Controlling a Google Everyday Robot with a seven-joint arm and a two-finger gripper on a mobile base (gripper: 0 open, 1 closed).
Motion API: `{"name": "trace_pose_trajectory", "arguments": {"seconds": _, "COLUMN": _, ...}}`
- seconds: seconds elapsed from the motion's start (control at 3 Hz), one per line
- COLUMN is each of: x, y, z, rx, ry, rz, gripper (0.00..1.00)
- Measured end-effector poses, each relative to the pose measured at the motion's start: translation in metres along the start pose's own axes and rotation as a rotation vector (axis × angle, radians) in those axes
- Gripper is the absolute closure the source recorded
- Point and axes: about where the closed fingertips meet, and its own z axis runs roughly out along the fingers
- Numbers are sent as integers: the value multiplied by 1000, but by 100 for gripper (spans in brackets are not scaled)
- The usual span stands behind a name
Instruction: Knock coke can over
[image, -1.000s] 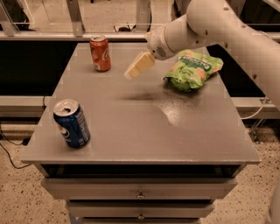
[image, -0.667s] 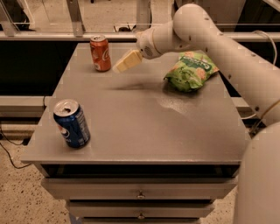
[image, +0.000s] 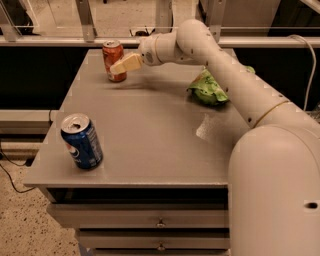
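The coke can (image: 113, 59), orange-red with a silver top, stands upright at the far left of the grey table (image: 150, 135). My gripper (image: 116, 68), with cream-coloured fingers, reaches in from the right on the white arm (image: 220, 65). Its tip is in front of the can's lower half. Whether it touches the can I cannot tell.
A blue Pepsi can (image: 82, 141) stands upright near the front left corner of the table. A green chip bag (image: 210, 89) lies at the right, partly behind the arm. Drawers sit under the table top. A railing runs behind the table.
The gripper has swung left across the far side of the table, from near the green bag to the coke can. The can still stands upright.
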Motion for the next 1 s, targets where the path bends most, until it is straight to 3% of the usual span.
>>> {"name": "trace_pose_trajectory", "arguments": {"seconds": 0.33, "x": -6, "y": 5, "z": 19, "rx": -31, "ry": -19, "rz": 55, "gripper": 0}}
{"name": "trace_pose_trajectory", "arguments": {"seconds": 0.67, "x": -8, "y": 18, "z": 31, "rx": -68, "ry": -27, "rz": 106, "gripper": 16}}
{"name": "trace_pose_trajectory", "arguments": {"seconds": 1.0, "x": -8, "y": 28, "z": 32, "rx": -78, "ry": -35, "rz": 152, "gripper": 41}}
